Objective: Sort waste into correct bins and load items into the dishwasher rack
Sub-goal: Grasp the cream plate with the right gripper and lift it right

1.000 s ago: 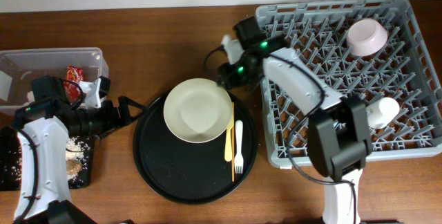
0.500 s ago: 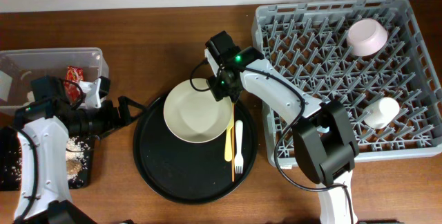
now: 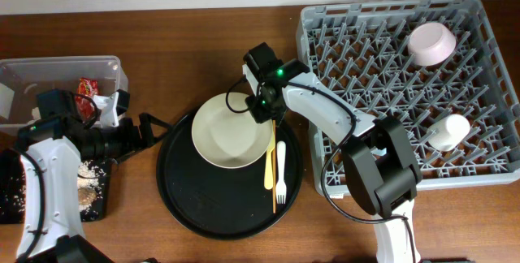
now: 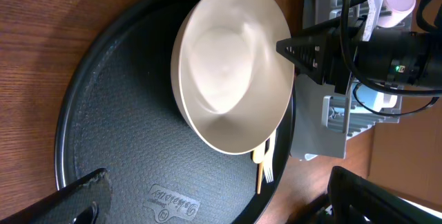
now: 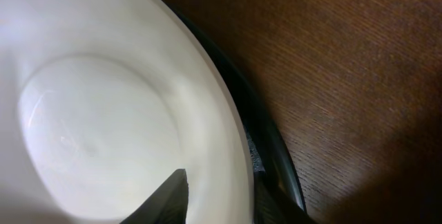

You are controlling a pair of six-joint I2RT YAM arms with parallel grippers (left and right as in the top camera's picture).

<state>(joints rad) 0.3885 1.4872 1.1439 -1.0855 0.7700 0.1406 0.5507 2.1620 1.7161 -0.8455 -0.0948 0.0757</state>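
You seem to be loading the large cream plate point(image 3: 227, 133): the right gripper point(image 3: 262, 114) has its jaws apart astride the 2 o'clock rim, so close them and lift, while the left gripper point(image 3: 153, 125) waits with jaws apart.

**Large cream plate** point(image 3: 233, 131): round, face up, on the far part of the round black tray point(image 3: 187, 202).

**Thin yellow utensil** point(image 3: 269, 165) and **white plastic fork** point(image 3: 280, 174): side by side just right of the plate, fork tines toward the near edge.

**Pink bowl** point(image 3: 431, 42) and **small cream cup** point(image 3: 451, 131): in the grey dishwasher rack point(image 3: 366, 60), at its far-right corner and right side.

**Red wrapper** point(image 3: 86, 87): in the clear tub point(image 3: 65, 62).

**Rice grains** point(image 3: 89, 168) and **brown bit** point(image 3: 85, 188): in the shallow black rectangular tray point(image 3: 99, 204).
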